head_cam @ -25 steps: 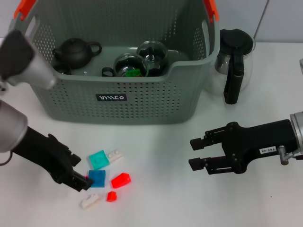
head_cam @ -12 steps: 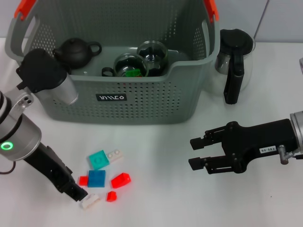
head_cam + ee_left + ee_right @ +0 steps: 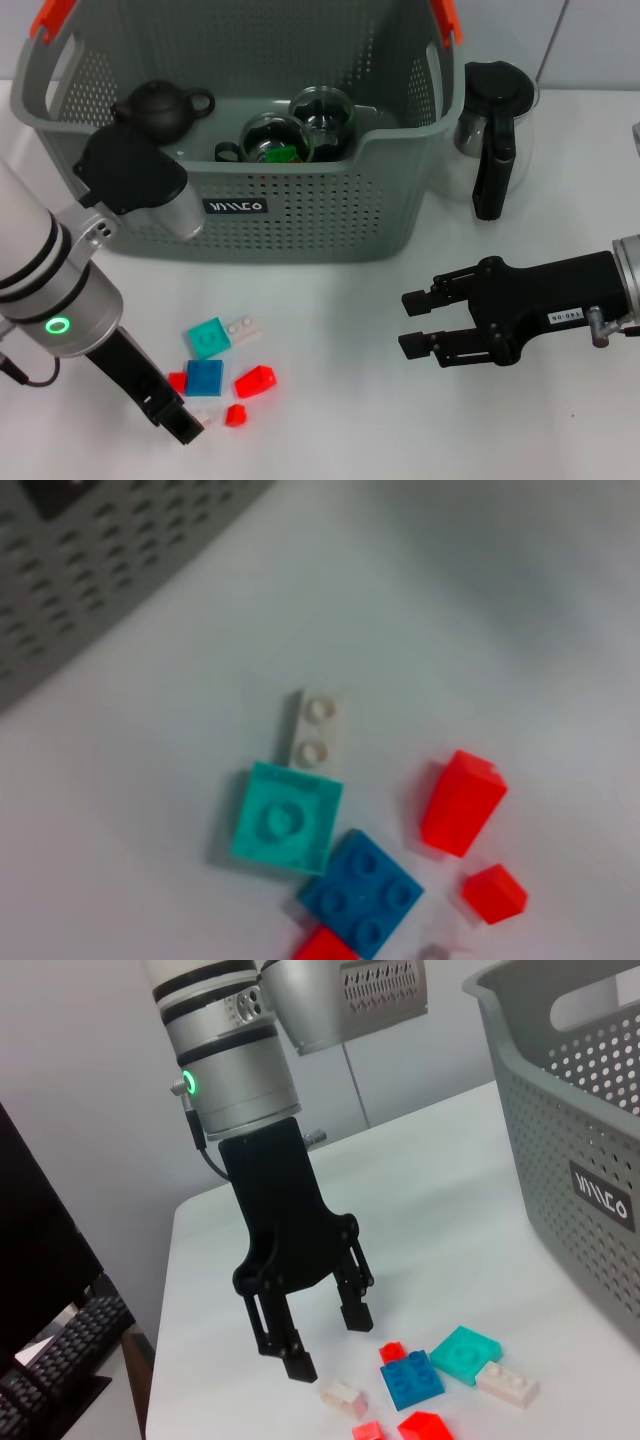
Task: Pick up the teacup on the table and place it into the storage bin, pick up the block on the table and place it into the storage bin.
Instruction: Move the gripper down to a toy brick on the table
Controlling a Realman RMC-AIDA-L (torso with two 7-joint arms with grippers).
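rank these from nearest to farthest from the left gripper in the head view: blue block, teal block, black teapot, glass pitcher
From the left gripper, low on the table's left:
1. blue block, just beyond its fingertips.
2. teal block, next behind, toward the storage bin.
3. black teapot, inside the bin's left end.
4. glass pitcher, on the table right of the bin.

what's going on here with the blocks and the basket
The left tool is open, pointing down just above the table beside a small cluster of toy blocks, with nothing in it yet. The grey basket behind already holds a dark teapot and two glass cups. The right tool hangs open and empty over the table off to the right. A glass pitcher with a black handle stands outside the basket, on its right.
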